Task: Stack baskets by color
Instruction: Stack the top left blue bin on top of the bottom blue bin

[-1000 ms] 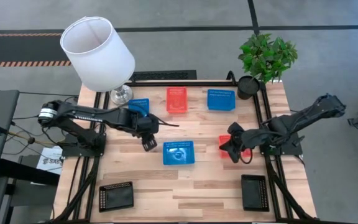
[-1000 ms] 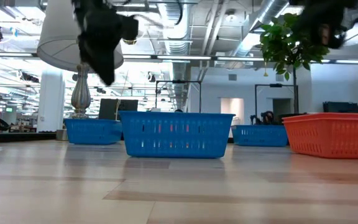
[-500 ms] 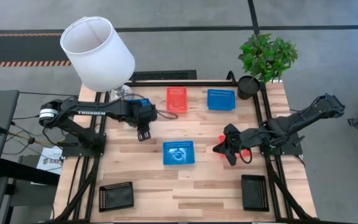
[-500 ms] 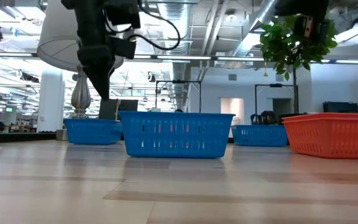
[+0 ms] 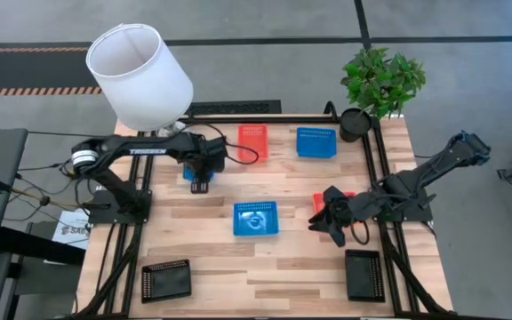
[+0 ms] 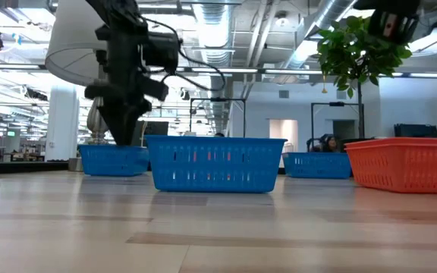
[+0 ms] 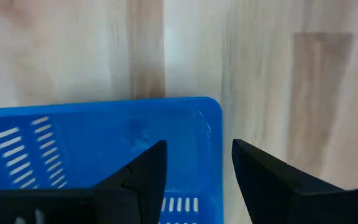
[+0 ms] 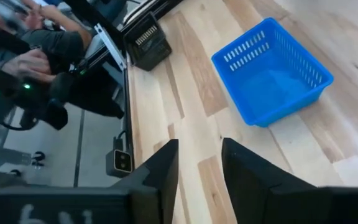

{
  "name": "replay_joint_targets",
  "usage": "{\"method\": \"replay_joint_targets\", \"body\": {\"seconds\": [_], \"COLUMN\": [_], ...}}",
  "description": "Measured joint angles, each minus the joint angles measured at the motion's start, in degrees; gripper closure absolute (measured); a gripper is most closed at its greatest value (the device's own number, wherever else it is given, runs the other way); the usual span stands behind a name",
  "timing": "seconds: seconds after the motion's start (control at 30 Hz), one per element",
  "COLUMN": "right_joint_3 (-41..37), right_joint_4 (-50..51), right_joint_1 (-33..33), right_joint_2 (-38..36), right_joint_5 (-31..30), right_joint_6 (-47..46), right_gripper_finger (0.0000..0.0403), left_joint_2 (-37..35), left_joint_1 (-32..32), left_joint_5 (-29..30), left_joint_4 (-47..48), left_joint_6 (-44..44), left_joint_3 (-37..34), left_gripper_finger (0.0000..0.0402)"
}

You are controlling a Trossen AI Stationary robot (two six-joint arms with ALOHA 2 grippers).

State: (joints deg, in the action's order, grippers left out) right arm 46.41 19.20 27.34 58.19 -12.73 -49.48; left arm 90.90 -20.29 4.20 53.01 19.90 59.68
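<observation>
Three blue baskets show: one at the far left (image 7: 73, 137), one mid-table (image 5: 256, 219), one at the far right (image 5: 316, 142). A red-orange basket (image 5: 252, 142) sits at the far middle, another (image 5: 340, 197) at the right under my right arm. Two black baskets (image 5: 166, 281) (image 5: 364, 274) lie near the front edge. My left gripper (image 7: 197, 165) points down, open, over the far-left blue basket, one finger above its inside and one outside its end wall (image 7: 215, 124). My right gripper (image 8: 197, 165) hangs open, nothing between its fingers, beside the right red-orange basket.
A white lampshade on a metal stand (image 5: 140, 76) leans over the far left corner, close to my left arm. A potted plant (image 5: 380, 84) stands at the far right corner. Bare wood lies between the middle blue basket and the black baskets. A person sits beyond the table (image 8: 30, 56).
My left gripper has gone from beside the middle blue basket toward the far edge and down, rolling about its axis, and now hangs over the far-left blue basket. My right gripper has opened and shifted a little toward the near edge; the red-orange basket stays on the table.
</observation>
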Motion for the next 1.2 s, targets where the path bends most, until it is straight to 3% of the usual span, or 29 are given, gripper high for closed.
{"method": "replay_joint_targets", "body": {"seconds": [0.4, 0.5, 0.67, 0.83, 1.2], "right_joint_3": [0.0, 0.0, 0.0, 0.0, 0.0], "right_joint_4": [0.4, 0.4, 0.5, 0.5, 0.5], "right_joint_1": [2.0, 2.0, 2.8, 4.9, 9.4], "right_joint_2": [0.0, 0.0, 0.0, 0.0, 0.0], "right_joint_5": [-2.4, -2.4, -2.4, -2.4, -6.9], "right_joint_6": [-1.5, -1.5, -1.5, -1.5, -1.6], "right_gripper_finger": [0.0261, 0.0264, 0.0267, 0.0267, 0.0267], "left_joint_2": [7.6, 7.7, 7.7, 7.3, 4.6], "left_joint_1": [-0.1, -0.1, -0.1, 0.9, 9.9], "left_joint_5": [2.3, 2.3, 0.8, 2.1, 7.3], "left_joint_4": [-0.2, 0.3, 0.5, 2.0, 10.8], "left_joint_6": [-1.6, -3.8, -6.1, -8.2, -14.0], "left_joint_3": [0.0, 0.0, 0.0, 1.5, 14.1], "left_gripper_finger": [0.0242, 0.0282, 0.0387, 0.0399, 0.0401]}}
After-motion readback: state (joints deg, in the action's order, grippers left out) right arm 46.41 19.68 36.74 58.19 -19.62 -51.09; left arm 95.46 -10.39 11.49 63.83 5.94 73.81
